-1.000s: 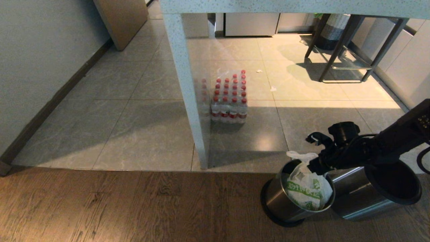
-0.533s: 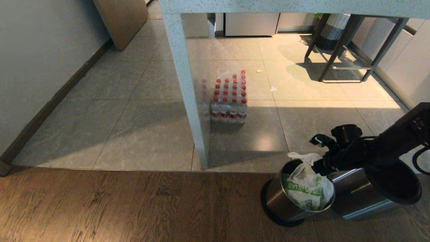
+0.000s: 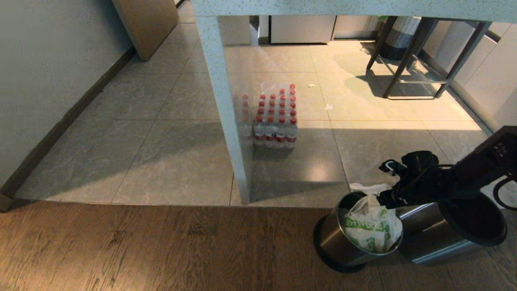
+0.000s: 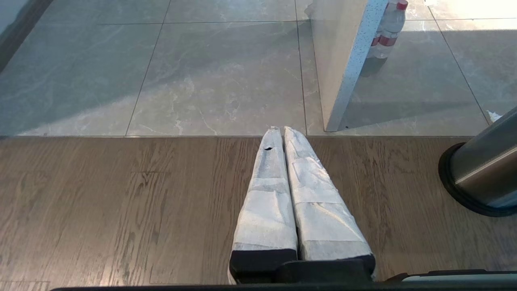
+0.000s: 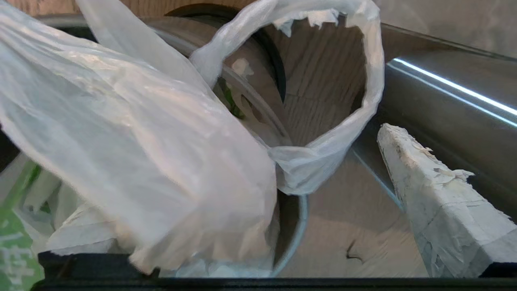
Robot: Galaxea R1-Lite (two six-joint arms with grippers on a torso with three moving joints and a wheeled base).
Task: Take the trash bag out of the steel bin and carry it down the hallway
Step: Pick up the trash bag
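Head view: wood planks met grey tiles; the trash bag (image 3: 371, 228) sat in the steel bin (image 3: 337, 244), just below the right gripper (image 3: 387, 199).
Left wrist view: left gripper (image 4: 282, 133) closed, far off.
Right wrist view: jaws wide, bag handle loop (image 5: 363, 101) between them.

A second steel can (image 3: 444, 234) crowds the steel bin (image 3: 343, 242); left floor open.

Shrink-wrapped pack of red-capped clear water bottles (image 3: 275, 117) stands on the tiles, just beside the speckled white counter leg (image 3: 224, 105). Two small white paper scraps (image 3: 328, 106) lie beyond it. Dark metal-legged stool (image 3: 412, 60) and striped woven basket (image 3: 400, 32) at far right.
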